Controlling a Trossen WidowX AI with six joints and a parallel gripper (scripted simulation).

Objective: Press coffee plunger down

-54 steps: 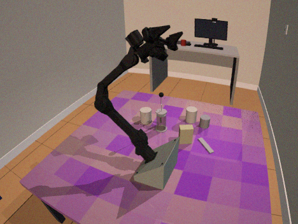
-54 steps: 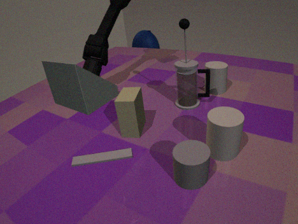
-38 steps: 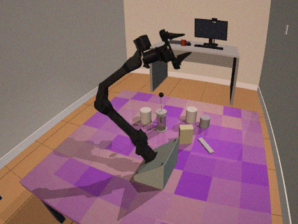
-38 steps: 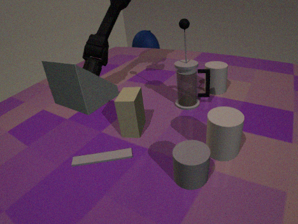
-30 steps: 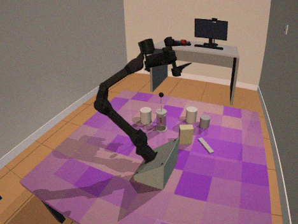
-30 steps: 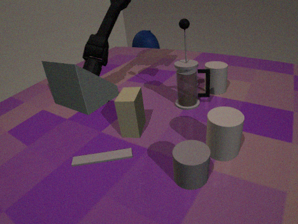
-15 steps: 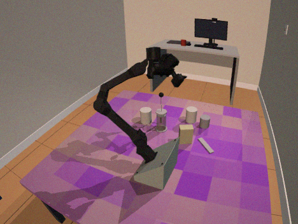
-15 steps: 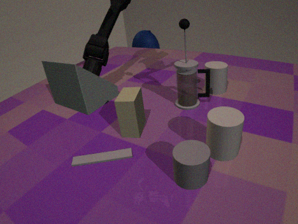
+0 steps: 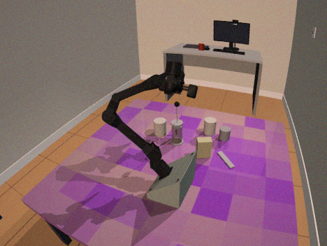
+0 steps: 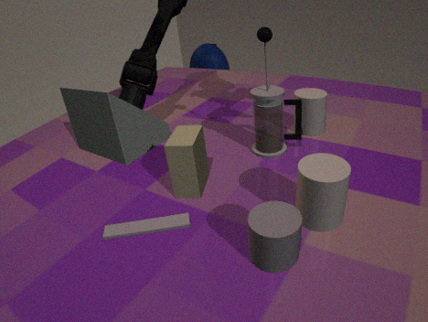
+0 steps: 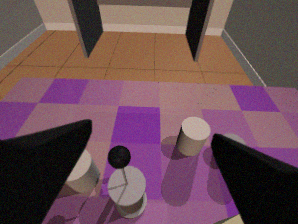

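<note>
The coffee press [image 9: 177, 133] [image 10: 269, 128] [image 11: 133, 183] stands upright, its black handle showing in the exterior view. Its plunger is up: the black knob [image 9: 177, 104] [image 10: 264, 35] [image 11: 119, 157] sits on a thin rod high above the lid. My gripper [image 9: 182, 91] [image 11: 153, 132] is open and empty, above the level of the knob and not touching it. In the wrist view the knob shows left of the middle, lower than the fingertips. The exterior view does not show the gripper.
A white cylinder [image 9: 160, 127] [image 10: 313, 112] [image 11: 82, 172] stands close beside the press. Another white cylinder [image 9: 209, 126] [image 10: 323, 192] [image 11: 193, 136], a grey cylinder [image 9: 224, 133] [image 10: 274, 236], a yellow block [image 9: 204, 148] [image 10: 187, 162] and a flat bar [image 9: 226, 159] [image 10: 147, 225] are farther off.
</note>
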